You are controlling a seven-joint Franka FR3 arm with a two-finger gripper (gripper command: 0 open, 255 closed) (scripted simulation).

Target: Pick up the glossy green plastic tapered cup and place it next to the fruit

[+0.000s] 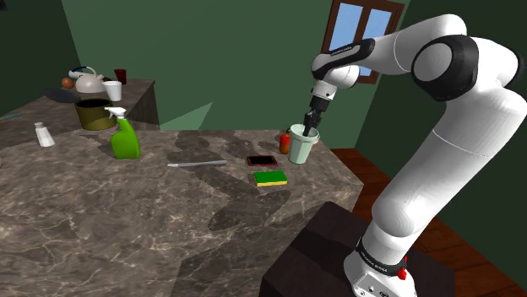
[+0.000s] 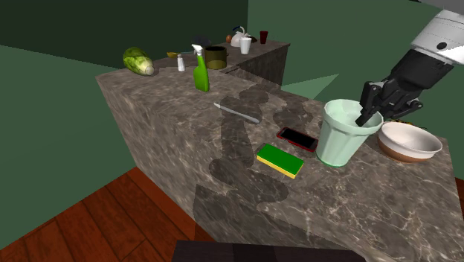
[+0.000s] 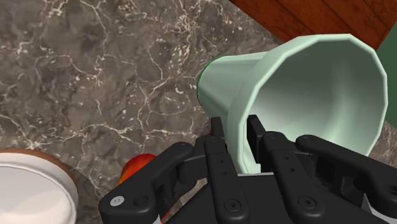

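Arm [image 1: 432,167] stretched forward, elbow high, wrist bent down; claw [image 3: 236,130] near-vertical, fingers [image 3: 217,145] seemingly pinching cup [image 3: 305,89] wall.

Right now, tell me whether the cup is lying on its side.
No, the pale green cup stands upright on the counter, mouth up, with the gripper at its rim.
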